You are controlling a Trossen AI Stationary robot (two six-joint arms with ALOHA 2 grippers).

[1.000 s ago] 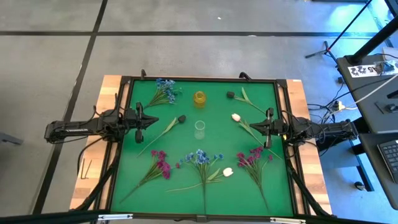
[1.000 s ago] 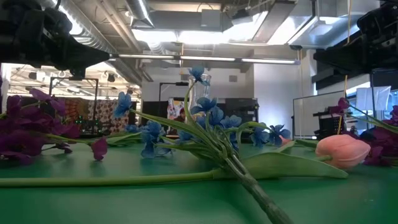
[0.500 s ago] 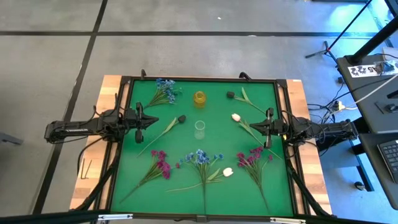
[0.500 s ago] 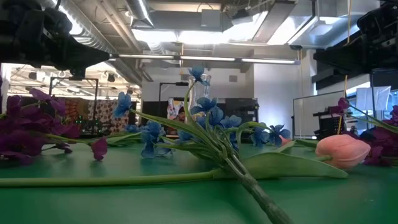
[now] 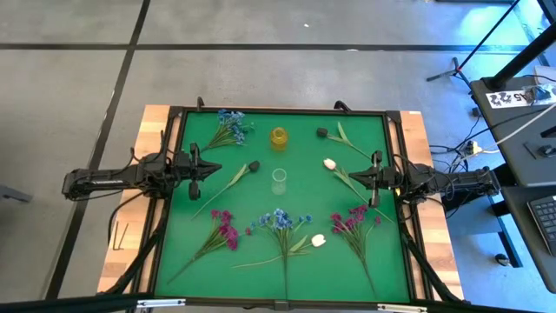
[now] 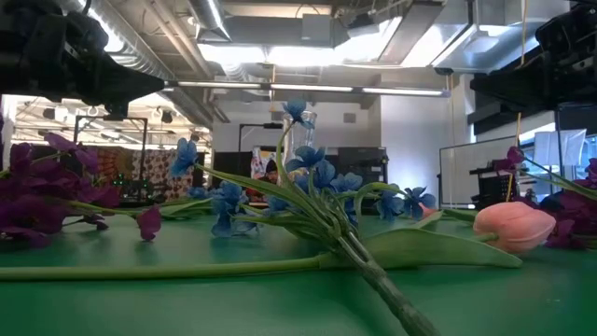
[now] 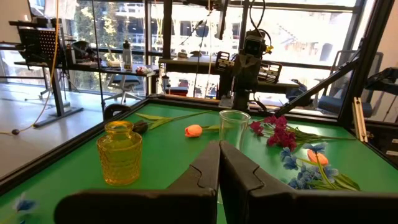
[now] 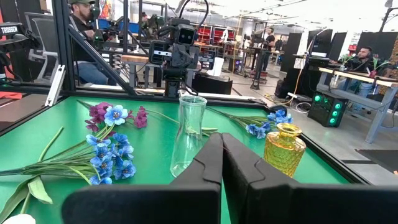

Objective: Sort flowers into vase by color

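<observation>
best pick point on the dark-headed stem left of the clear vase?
Grip the dark-headed stem mid-stalk, coming straight down with the left pincer, jaws across the stalk. It lies flat and diagonal on the green mat, head toward the clear vase; the bare stalk is thin, clear of other flowers and nearest that arm.

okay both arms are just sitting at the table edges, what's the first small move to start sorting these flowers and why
Probably open the left gripper and reach for the dark-headed stem lying just ahead of it. Both vases, the yellow vase and the clear vase, stand empty, every flower lies on the green mat, and the right gripper is shut too.
</observation>
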